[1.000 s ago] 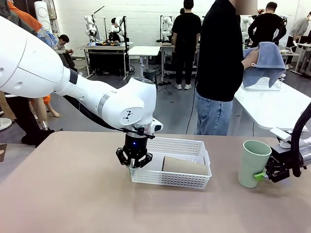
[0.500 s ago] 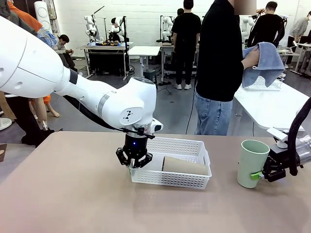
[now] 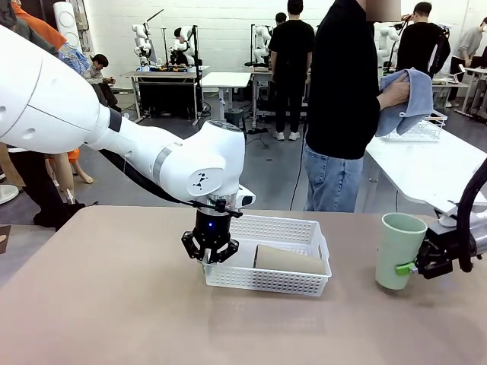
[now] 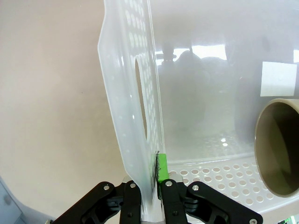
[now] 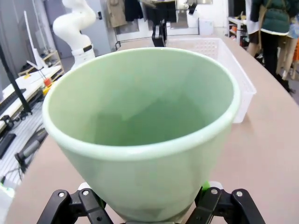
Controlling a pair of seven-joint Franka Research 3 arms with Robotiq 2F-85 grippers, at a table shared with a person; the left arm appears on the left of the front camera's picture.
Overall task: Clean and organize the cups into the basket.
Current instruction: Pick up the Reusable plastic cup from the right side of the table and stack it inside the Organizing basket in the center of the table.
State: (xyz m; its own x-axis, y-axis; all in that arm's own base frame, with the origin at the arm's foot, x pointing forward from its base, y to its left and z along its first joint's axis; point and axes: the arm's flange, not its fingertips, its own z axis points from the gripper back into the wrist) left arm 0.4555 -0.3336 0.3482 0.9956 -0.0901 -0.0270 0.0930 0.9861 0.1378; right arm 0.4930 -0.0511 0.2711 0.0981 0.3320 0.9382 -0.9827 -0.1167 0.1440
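In the front view we see the left claw (image 3: 207, 261) clamped on the left end wall of the basket (image 3: 266, 280) at centre, with a tan cup (image 3: 289, 260) lying inside. At the right edge, the right claw (image 3: 409, 268) grips the upright mint cup (image 3: 399, 247). In the left wrist view the wall sits pinched at bottom centre. In the right wrist view the mint cup is held mid-frame.

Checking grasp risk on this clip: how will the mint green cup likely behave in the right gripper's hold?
The mint green cup is tall and the right gripper pinches it near its base, so it may pivot or tilt. Its round, smooth-looking wall gives the pads little contact; it could slip. It is empty, so probably light.
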